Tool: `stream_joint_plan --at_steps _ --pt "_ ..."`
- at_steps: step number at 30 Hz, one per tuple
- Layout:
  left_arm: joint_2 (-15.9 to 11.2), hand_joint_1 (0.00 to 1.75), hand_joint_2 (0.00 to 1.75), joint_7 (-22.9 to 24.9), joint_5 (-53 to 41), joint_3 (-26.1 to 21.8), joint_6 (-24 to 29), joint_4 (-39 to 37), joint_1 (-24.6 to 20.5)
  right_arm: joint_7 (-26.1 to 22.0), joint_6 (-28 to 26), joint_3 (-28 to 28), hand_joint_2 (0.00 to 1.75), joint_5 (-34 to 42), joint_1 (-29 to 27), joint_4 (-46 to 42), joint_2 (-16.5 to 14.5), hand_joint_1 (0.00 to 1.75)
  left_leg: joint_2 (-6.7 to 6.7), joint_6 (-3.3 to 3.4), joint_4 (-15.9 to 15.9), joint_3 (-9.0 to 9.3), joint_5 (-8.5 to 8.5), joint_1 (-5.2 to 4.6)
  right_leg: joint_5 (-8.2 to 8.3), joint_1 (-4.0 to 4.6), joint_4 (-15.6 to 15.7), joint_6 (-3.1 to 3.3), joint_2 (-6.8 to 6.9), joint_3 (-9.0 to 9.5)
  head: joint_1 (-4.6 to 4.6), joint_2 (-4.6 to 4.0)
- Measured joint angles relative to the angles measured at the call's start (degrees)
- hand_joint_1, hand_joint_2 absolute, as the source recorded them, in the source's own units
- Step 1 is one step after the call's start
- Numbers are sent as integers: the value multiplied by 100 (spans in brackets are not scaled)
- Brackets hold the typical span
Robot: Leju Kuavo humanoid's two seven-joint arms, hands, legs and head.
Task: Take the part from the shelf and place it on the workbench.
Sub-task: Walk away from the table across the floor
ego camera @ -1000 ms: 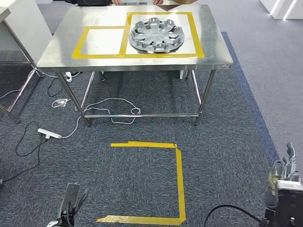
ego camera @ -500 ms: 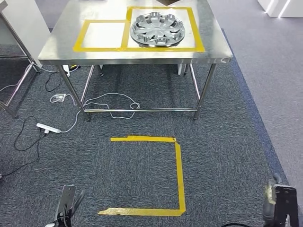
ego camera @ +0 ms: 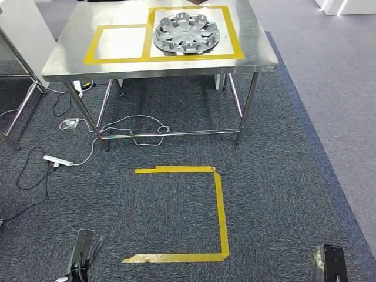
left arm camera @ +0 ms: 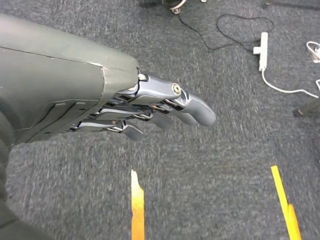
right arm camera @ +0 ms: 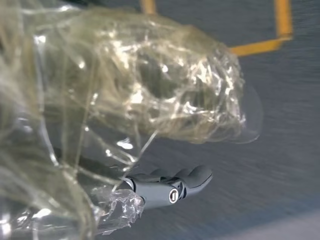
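Note:
The part, a silver wheel cover [ego camera: 186, 33], lies flat on the steel workbench [ego camera: 66, 61] inside the larger of two yellow-taped rectangles. The smaller rectangle [ego camera: 117, 43] beside it is bare. Both arms hang low, far from the bench. My left hand [ego camera: 82, 257] shows at the bottom left of the head view; in its wrist view the left hand [left arm camera: 166, 107] has its fingers stretched out over carpet and holds nothing. My right hand [ego camera: 330, 267] sits at the bottom right edge. In its wrist view the right hand [right arm camera: 177, 185] is wrapped in clear plastic [right arm camera: 151, 85], fingers straight, nothing in them.
A yellow tape outline [ego camera: 220, 205] marks the dark carpet between me and the bench. A power strip [ego camera: 57, 161] and loose cables [ego camera: 133, 126] lie by the bench's left legs. Another table [ego camera: 17, 35] stands at the far left. Lighter floor runs along the right.
The whole picture has shifted: the bench sits higher and further left, so the camera moved. My right hand has sunk toward the bottom edge. The wheel cover stays put.

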State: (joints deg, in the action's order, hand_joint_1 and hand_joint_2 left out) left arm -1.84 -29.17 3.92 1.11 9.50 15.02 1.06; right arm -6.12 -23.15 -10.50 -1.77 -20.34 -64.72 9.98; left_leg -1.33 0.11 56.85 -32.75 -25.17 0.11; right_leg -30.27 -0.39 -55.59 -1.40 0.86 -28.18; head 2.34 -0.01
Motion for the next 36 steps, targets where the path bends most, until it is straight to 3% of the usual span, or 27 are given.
stream_joint_plan --at_steps 2,3,6,7,8,9,12,14,17,19,21,22,23,24,26,28,32,34,36 --pt "0 0 0 21 -16 3 -5 0 -4 46 146 -1 0 238 34 367 -63 0 14 -71 58 -30 -70 22 53 -3 10 91 -10 4 3 0" --pt "-1 0 0 32 -24 5 -8 0 -5 70 225 -1 0 361 70 579 -103 0 31 -104 210 -90 -208 29 86 -10 17 136 -19 0 9 -1" --pt "-9 0 0 75 -31 9 -17 0 -11 338 469 -18 0 699 178 1214 -231 0 65 -160 1246 -476 -830 36 148 -8 10 198 -62 -56 21 0" --pt "-11 0 0 86 -32 9 -22 0 -12 497 539 -44 0 802 192 1389 -270 0 68 -162 1527 -568 -925 35 156 -1 1 202 -81 -77 20 1" --pt "-11 0 0 94 -31 9 -27 0 -12 662 590 -80 0 891 200 1528 -303 0 71 -153 1613 -573 -905 35 161 6 -11 202 -106 -93 20 0" --pt "-14 0 0 99 -31 10 -30 0 -12 802 619 -126 0 962 205 1629 -330 0 79 -134 1466 -474 -774 34 161 14 -25 203 -136 -102 20 -1" --pt "-37 0 0 107 -27 13 -28 -2 -11 1024 636 -272 0 1077 252 1799 -412 0 227 -10 418 70 -269 22 163 37 -62 193 -250 -124 16 -1" --pt "-54 0 0 112 -23 17 -19 -5 -11 1061 636 -353 0 1115 294 1872 -453 0 305 54 92 206 -230 12 183 39 -86 149 -320 -188 19 0" --pt "-55 0 0 115 -30 22 -6 -7 -15 1068 648 -449 0 1209 311 1964 -473 0 236 97 -26 198 -222 43 165 40 -138 49 -348 -295 16 0" --pt "-50 0 0 115 -45 26 -7 -7 -14 1068 677 -515 0 1289 338 2016 -482 0 167 131 -85 193 -177 73 -93 37 -523 -7 -262 -488 -21 -1" --pt "-56 0 0 120 -72 28 -22 -7 -8 1070 708 -591 0 1347 398 2084 -498 0 89 146 -84 171 -164 61 -472 16 -1296 -56 -169 -842 -49 0" --pt "-60 0 0 125 -85 31 -33 -8 -6 1066 719 -634 0 1376 428 2128 -512 0 47 144 -81 162 -161 56 -581 8 -1613 -75 -149 -980 -47 0" --pt "-66 0 0 131 -97 33 -45 -8 -6 1052 726 -679 0 1408 451 2175 -530 0 9 142 -78 158 -159 53 -586 2 -1747 -87 -137 -1029 -47 0" --pt "-71 0 0 139 -104 36 -55 -9 -8 1024 731 -723 0 1438 468 2220 -551 0 -23 139 -74 157 -157 52 -477 -3 -1638 -92 -125 -958 -48 0" --pt "-75 0 0 160 -121 45 -64 -8 -12 914 736 -802 0 1490 520 2312 -589 0 -77 118 -61 164 -156 50 -105 -11 -864 -80 -35 -543 -48 0" --pt "-87 0 0 175 -137 56 -67 -8 -12 807 735 -874 0 1523 610 2413 -622 0 -124 65 -34 153 -157 25 101 7 -190 -36 68 -204 -41 0" --pt "-104 0 0 183 -144 73 -68 -7 -12 686 741 -977 0 1557 692 2582 -676 0 -153 -61 3 124 -169 21 147 22 -58 95 27 -185 -33 1" --pt "-111 0 0 183 -143 80 -66 -7 -8 602 754 -1031 0 1564 748 2675 -690 0 -46 -121 306 8 -425 38 197 4 -37 178 -18 -178 -21 0" --pt "-123 0 0 185 -134 83 -57 -8 8 526 788 -1089 0 1567 829 2784 -698 0 51 -151 1042 -284 -849 48 228 11 -40 225 -78 -203 -10 -1"
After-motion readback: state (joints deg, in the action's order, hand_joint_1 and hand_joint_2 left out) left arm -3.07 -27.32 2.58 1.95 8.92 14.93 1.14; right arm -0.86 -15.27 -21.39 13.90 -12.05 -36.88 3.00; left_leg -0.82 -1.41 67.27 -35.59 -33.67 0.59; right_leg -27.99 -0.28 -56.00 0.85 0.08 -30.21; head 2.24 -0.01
